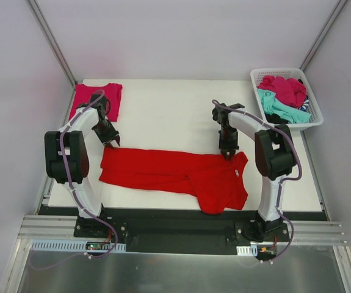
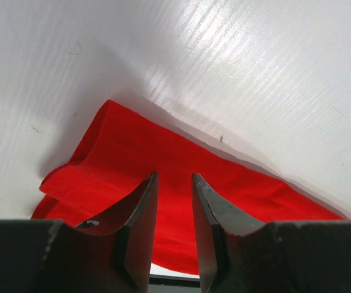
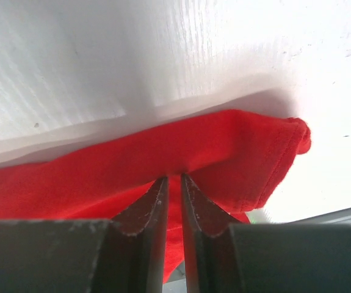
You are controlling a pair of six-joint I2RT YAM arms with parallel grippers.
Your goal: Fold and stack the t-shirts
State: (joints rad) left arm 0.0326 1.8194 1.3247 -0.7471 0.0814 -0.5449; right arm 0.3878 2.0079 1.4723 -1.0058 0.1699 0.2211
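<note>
Right wrist: fingers point(image 3: 152, 210) pinch red t-shirt point(image 3: 90, 177).

Red t-shirt point(image 1: 163, 171), magenta t-shirt point(image 1: 85, 97), white basket point(image 1: 279, 71)

Nothing readable; the white tag point(image 1: 237, 173) on the red t-shirt point(image 1: 175, 174) is too small.

L arm point(image 1: 77, 160) + R arm point(image 1: 274, 155): white shells, black joint blocks, purple cables point(image 1: 71, 178) alongside. Black bases point(image 1: 90, 227). Jaws dark grey, tapered, scuffed.
</note>
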